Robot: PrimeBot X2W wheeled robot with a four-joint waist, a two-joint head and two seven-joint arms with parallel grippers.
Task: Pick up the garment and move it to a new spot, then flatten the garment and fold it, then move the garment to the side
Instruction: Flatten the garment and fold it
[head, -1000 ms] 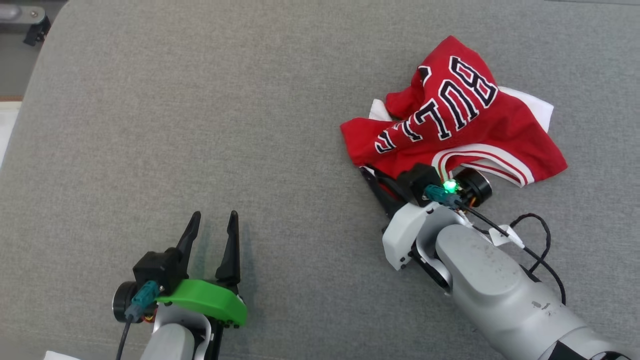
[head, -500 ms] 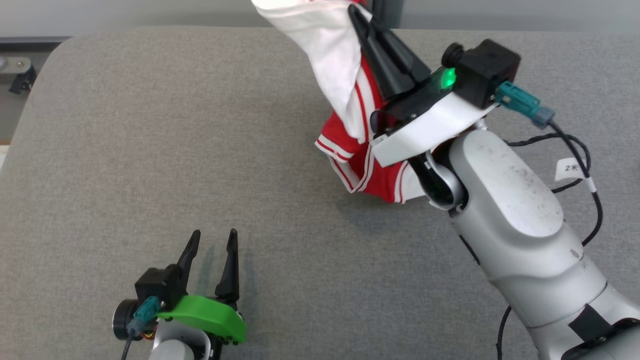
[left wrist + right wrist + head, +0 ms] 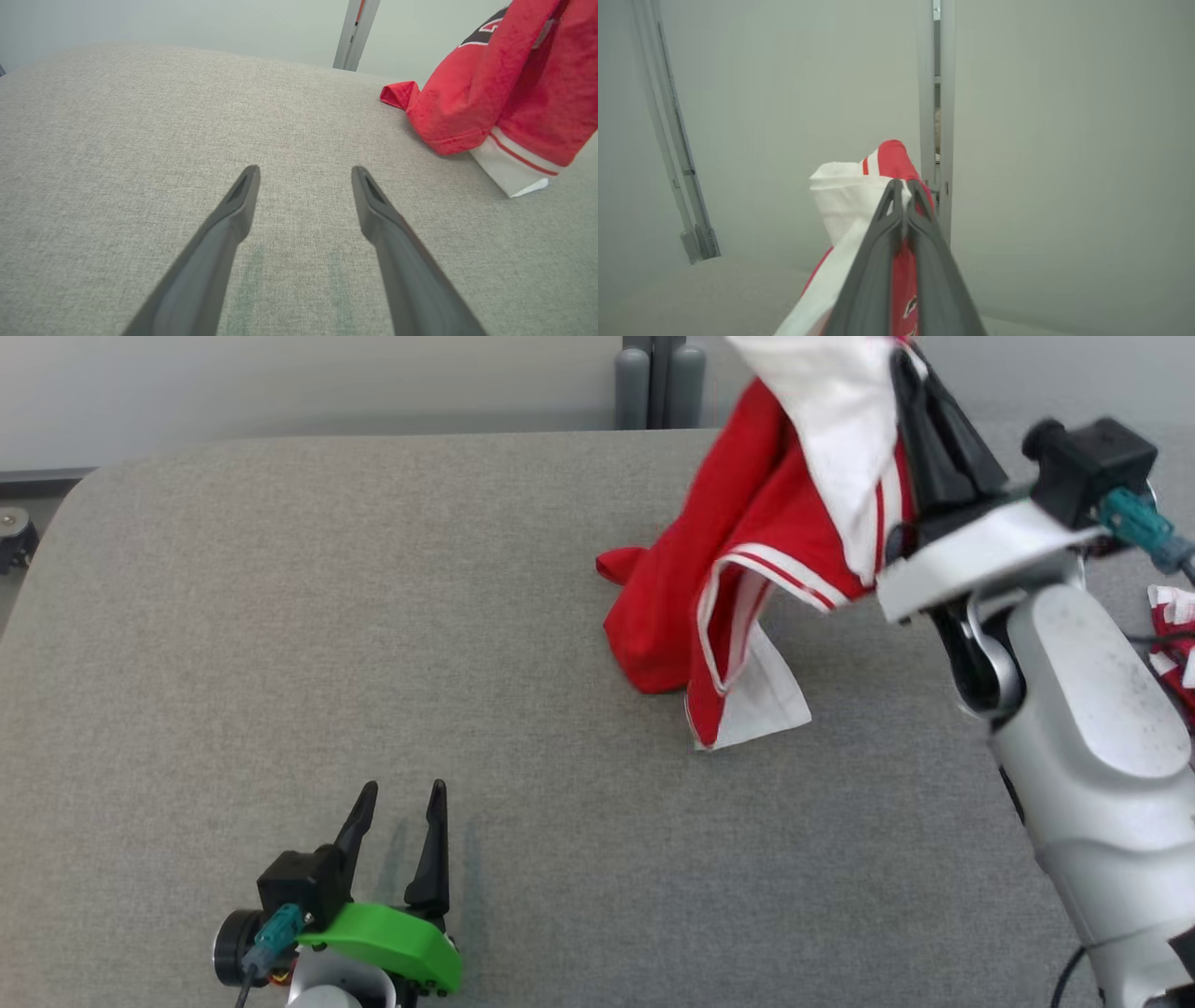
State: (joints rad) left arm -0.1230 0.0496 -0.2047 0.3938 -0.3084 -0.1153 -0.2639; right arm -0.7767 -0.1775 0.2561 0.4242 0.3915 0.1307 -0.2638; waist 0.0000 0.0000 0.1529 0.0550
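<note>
Right wrist view: right gripper [image 3: 902, 186] fingers pinched together on the garment [image 3: 850, 196] — white sleeve, striped trim. Head view adds the garment's lower end resting on the grey table [image 3: 280, 616], right of centre. Red-white scrap [image 3: 1174, 635], possibly cloth, is half hidden by the raised right forearm. Left gripper [image 3: 401, 791] is spread wide and empty — near left.

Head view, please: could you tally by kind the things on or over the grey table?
garment: 1
grippers: 2, the left gripper open and empty, the right gripper shut on the garment
red-and-white patterned item at the right edge, kind unclear: 1
Total: 4
</note>
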